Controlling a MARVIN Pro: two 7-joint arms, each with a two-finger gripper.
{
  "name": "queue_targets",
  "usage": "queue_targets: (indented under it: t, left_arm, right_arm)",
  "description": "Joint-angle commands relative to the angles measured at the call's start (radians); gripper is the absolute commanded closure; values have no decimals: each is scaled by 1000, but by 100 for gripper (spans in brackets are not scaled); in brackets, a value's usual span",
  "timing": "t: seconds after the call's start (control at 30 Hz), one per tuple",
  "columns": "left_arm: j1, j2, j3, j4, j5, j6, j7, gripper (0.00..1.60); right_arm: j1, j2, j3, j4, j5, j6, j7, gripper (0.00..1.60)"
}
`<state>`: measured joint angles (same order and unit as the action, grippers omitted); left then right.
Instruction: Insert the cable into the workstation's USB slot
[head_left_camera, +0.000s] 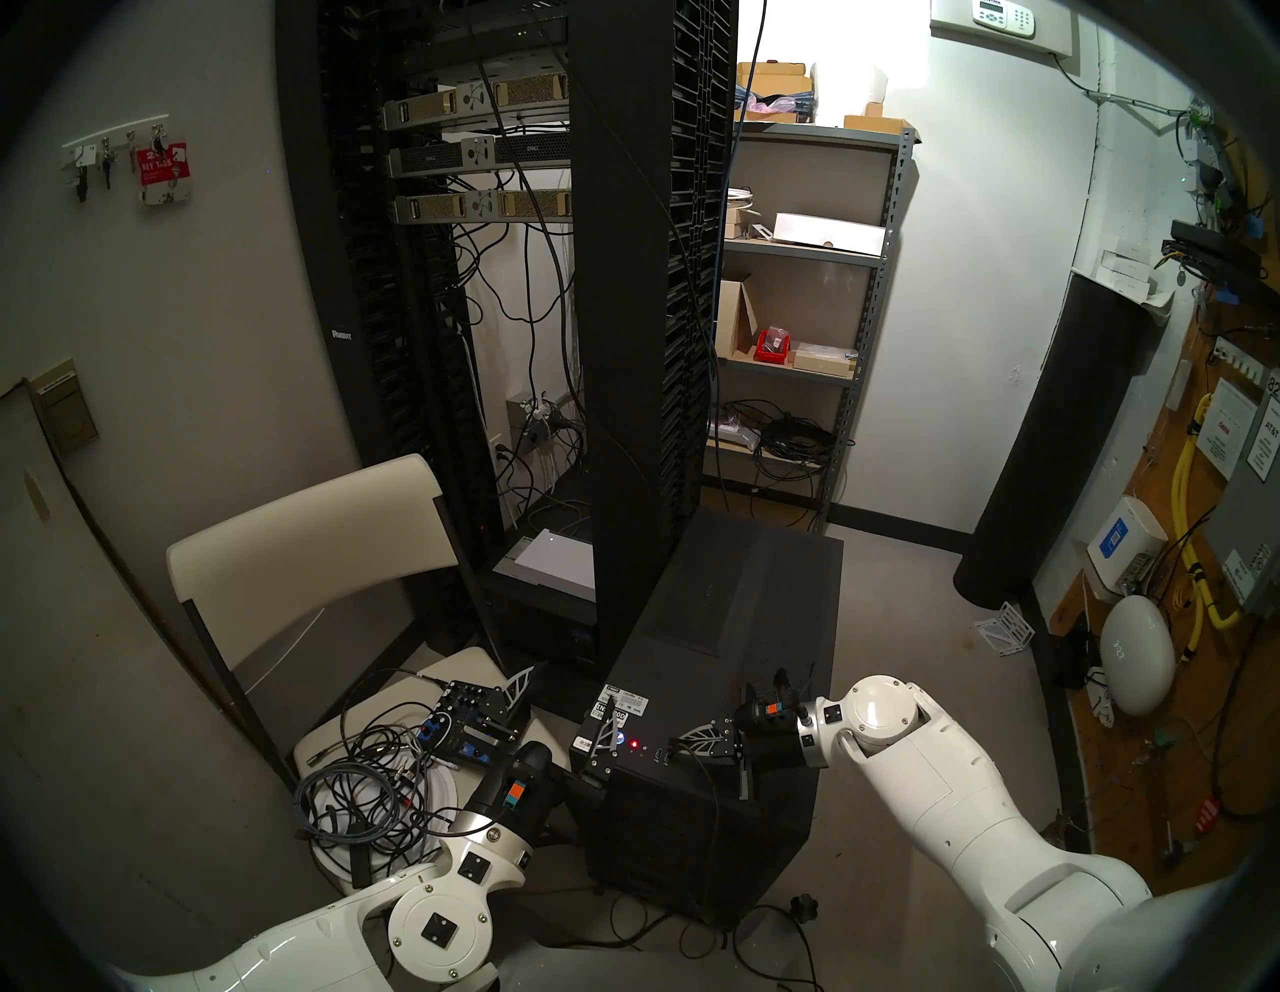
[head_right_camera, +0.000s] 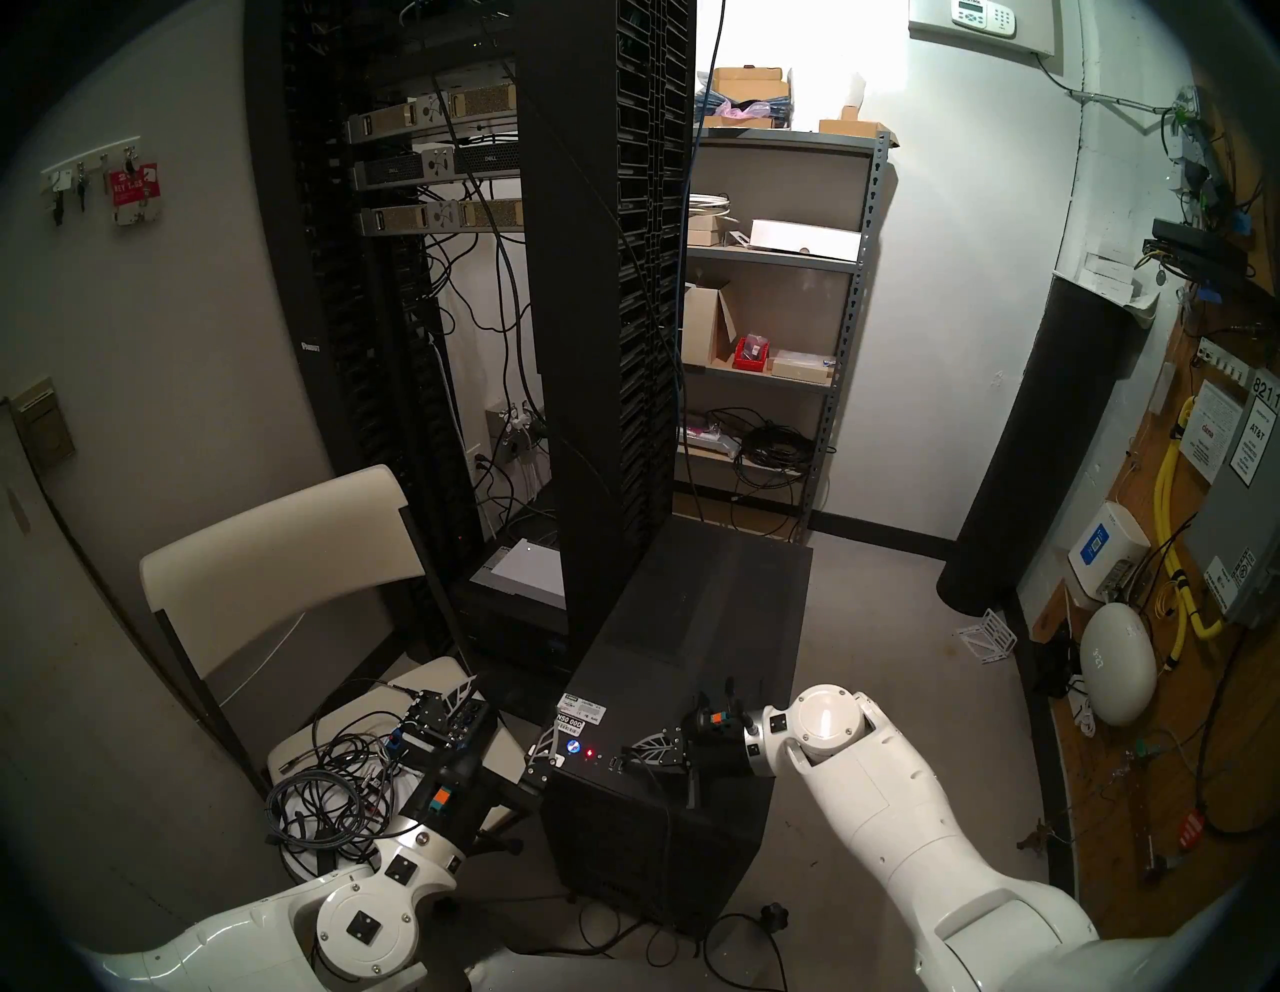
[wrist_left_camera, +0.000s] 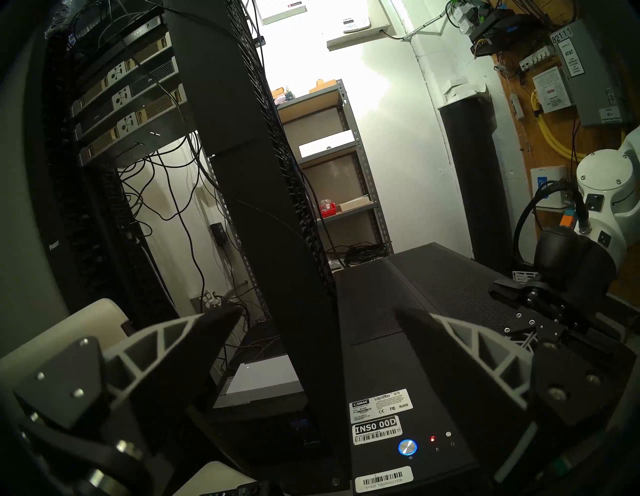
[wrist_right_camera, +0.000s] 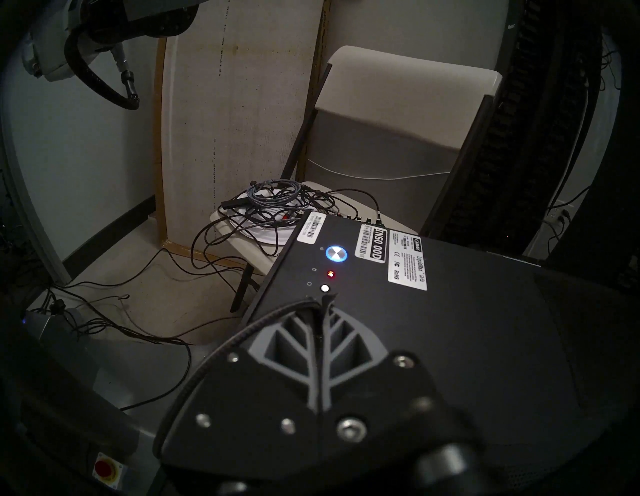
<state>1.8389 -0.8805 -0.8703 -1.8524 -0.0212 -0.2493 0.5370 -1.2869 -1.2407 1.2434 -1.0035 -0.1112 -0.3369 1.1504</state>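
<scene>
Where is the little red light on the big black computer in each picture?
Head left: red light low centre, on the workstation top near its front edge.
Head right: red light low centre.
Left wrist: red light lower right.
Right wrist: red light centre.
Shared landmark: the glowing blue power button beside it.

- The left gripper (wrist_left_camera: 318, 313) is seen with its two fingers spread wide and nothing between them.
- The workstation (wrist_left_camera: 408, 311) is shown below and ahead, its mesh top dark; white barcode stickers (wrist_left_camera: 375, 429), a blue-ringed round button (wrist_left_camera: 407, 447) and a small red light (wrist_left_camera: 432, 439) are carried near its front edge.
- The tall black server rack (wrist_left_camera: 242, 166) is set just beside the workstation.
- The right gripper (wrist_left_camera: 530, 341) is seen at the view's right edge, over the workstation's top.
</scene>
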Motion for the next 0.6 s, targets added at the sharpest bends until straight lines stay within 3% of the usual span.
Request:
queue_targets:
  t: [0.0,0.57]
  left_arm:
    - [-1,0,-2,-17,-2,-5,0,0]
    - [7,1,-3,-3,-1,-21,15,0]
  right_arm:
    - [20,-8,-2,4,-1,-8,3,160]
    - [18,-17,-21,10,-12,8,14,160]
